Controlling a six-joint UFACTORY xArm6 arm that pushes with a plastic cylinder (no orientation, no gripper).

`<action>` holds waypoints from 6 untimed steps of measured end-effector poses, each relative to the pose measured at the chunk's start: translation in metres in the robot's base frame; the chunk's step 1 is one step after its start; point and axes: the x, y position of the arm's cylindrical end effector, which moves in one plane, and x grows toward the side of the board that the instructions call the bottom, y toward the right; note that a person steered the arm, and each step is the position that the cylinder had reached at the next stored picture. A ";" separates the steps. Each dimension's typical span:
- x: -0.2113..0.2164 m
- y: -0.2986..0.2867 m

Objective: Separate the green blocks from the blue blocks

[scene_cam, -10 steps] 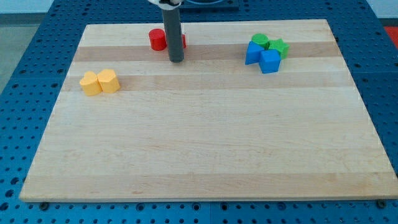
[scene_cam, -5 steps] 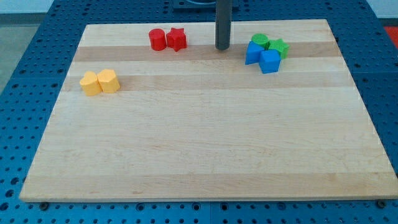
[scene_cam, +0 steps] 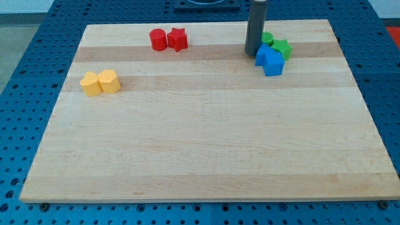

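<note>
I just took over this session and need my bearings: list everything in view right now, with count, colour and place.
red blocks: 2, red, a cylinder and a star side by side near the view's top, left of centre
yellow blocks: 2, yellow, and, touching, at the view's left
green blocks: 2, green, a star and a partly hidden one, at the view's top right
blue blocks: 2, blue, and, right below the green ones, touching them
wooden board: 1, light wood, filling most of the view
my tip: 1, dark rod end, against the cluster's left side, at the blue block
</note>
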 end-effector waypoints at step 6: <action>0.051 0.053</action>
